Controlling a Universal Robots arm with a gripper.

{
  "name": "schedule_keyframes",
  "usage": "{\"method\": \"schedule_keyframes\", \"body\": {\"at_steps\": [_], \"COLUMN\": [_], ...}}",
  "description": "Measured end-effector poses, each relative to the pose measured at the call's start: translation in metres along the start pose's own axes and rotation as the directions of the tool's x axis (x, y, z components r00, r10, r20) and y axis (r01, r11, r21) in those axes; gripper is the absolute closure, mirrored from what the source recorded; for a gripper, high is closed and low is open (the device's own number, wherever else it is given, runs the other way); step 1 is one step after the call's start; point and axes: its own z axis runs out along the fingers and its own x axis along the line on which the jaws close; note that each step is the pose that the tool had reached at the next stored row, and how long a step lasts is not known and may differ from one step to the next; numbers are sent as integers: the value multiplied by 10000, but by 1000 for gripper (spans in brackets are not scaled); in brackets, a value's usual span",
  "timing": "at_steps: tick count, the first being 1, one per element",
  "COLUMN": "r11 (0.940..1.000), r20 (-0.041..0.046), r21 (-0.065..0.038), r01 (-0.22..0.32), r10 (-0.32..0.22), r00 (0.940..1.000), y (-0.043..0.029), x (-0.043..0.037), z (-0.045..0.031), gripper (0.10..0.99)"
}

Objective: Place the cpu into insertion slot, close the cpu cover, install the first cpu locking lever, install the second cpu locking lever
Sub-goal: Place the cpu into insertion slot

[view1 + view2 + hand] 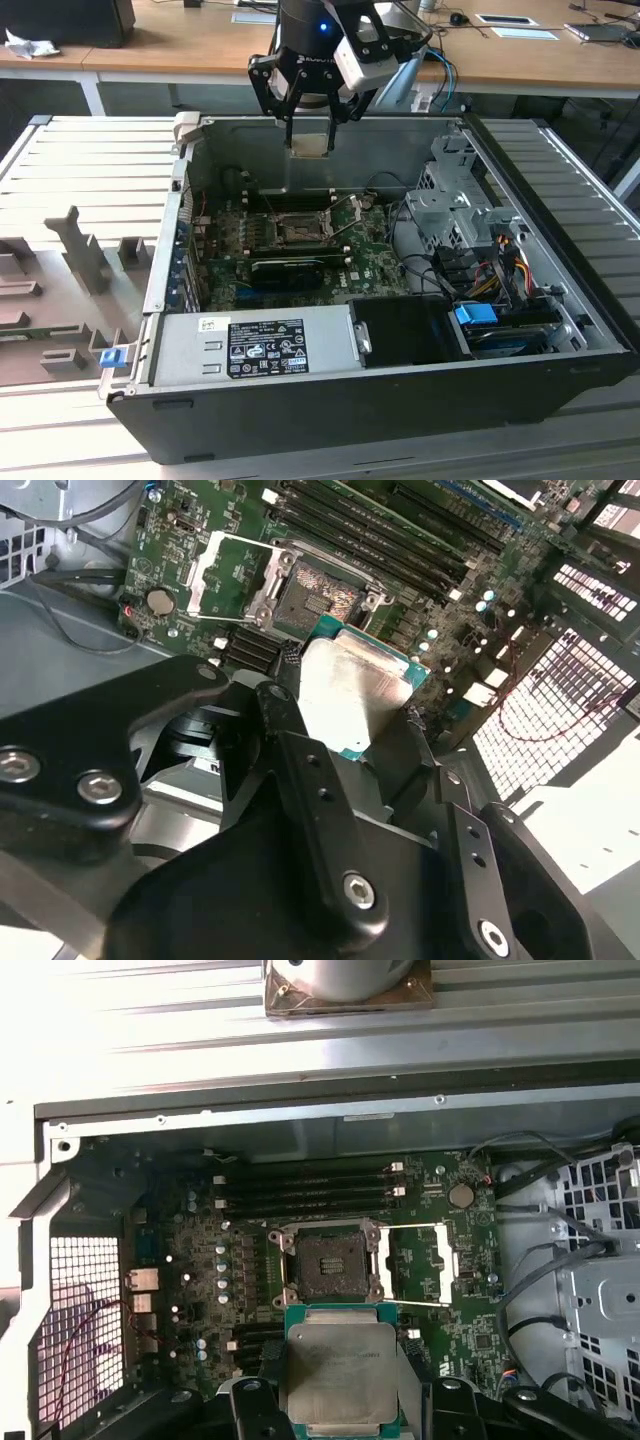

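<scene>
Step in hand, as I judge it: carrying the cpu [343, 1372] to the insertion slot [323, 1267]; nothing seated yet.

Hand [308, 138] hangs above the far edge of the open computer case [560, 290], well above the motherboard [370, 262]. Its fingers [300, 770] are clamped on the cpu from two opposite edges, metal top facing both wrist cameras, green substrate edge showing around it.

Slot state: in the first wrist view the socket is bare, dark pin grid exposed, black frame clear. The cpu cover [420, 1263] is swung open and lies flat just beside the socket, on the side away from the rear grille [85, 1320]. Memory slots [305, 1191] run along the far side of the socket.

Notes for doing this well (judgement):
- Square the chip to the socket frame before descending; in the second wrist view it looks rotated against the socket [310, 592], though that may be camera angle.
- Come down vertically, chip level. A tilted corner on the pin grid is the main risk.
- Notch orientation cannot be read from these views.
- Keep the fingers clear of the open cover and the socket frame on release.
- Levers too small to tell apart here.
</scene>
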Motion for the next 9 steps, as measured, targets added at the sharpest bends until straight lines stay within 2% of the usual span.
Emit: {"method": "schedule_keyframes", "body": {"at_steps": [9], "r11": [9991], "r20": [37], "r21": [-9], "r01": [-415], "r10": [416], "r00": [9991], "y": [0], "x": [0], "z": [1], "gripper": [561]}}
